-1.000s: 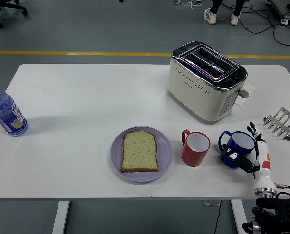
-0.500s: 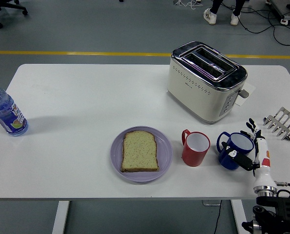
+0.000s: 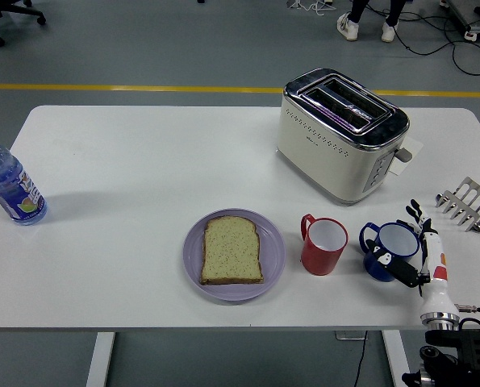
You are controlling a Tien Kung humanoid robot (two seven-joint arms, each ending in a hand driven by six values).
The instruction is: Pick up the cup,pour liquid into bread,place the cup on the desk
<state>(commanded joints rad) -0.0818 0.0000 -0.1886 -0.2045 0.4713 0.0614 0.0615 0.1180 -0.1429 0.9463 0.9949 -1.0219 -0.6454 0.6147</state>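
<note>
The right hand [image 3: 411,246] has its fingers wrapped around the blue ceramic cup [image 3: 388,249] standing on the white desk [image 3: 143,161], beside a red cup [image 3: 324,244].

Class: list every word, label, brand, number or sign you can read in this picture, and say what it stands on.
No text can be read.
Water bottle: colourful label, print too small and blurred.
Toaster: faint mark on its long side, too small to read.
Cups, plate, bread: no markings visible.

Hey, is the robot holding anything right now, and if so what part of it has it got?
The right hand wraps the blue cup around the side of its body, opposite the handle. The cup looks to be standing on the table.
</note>
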